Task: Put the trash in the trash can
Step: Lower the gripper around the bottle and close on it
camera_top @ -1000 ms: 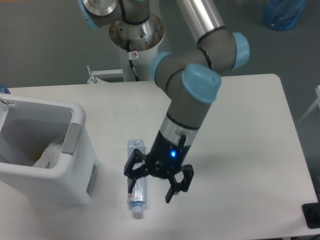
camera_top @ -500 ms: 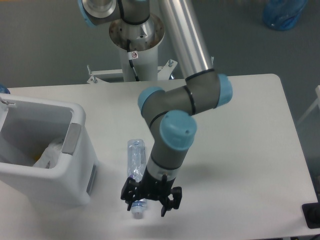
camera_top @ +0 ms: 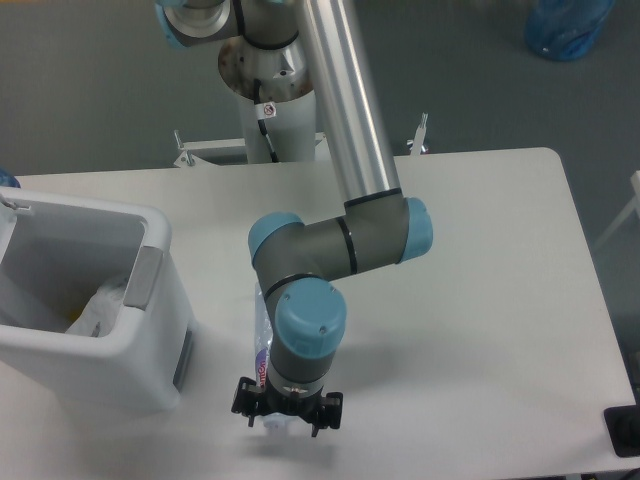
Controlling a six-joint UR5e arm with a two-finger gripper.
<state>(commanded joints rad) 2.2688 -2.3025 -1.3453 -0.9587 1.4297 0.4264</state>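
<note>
Down at the lower middle of the frame, the hand [camera_top: 287,412] points straight at the bench [camera_top: 480,300], its two black fingers showing on either side of the grey wrist. They straddle the cap end of the bottle [camera_top: 261,345], with a pale bit of it showing between them. Whether the fingers already press on the bottle or just flank it, I cannot tell; the wrist hides the contact.

The bottle lies flat on the bench, running up from the hand toward the middle of the frame. Only a thin strip of clear plastic and a patch of purple-red label show along the left edge of the wrist; the rest is covered by the arm [camera_top: 330,245], whose blue-capped joints stack directly over it.

Left of the bottle, just beside it, stands the bin [camera_top: 160,330], white with a grey handle panel on the wall facing the bottle. It fills the left part of the frame and rises well above the lying bottle, so its near wall stands between the bottle and the opening. Inside, at the bottom, sits a crumpled white wrapper [camera_top: 100,305] with a trace of something orange next to it.

At the upper middle, the arm's base [camera_top: 272,75] is mounted behind the bench. A blue bag [camera_top: 568,28] lies on the floor at the upper right, and a dark object [camera_top: 624,432] clips the lower right edge.
</note>
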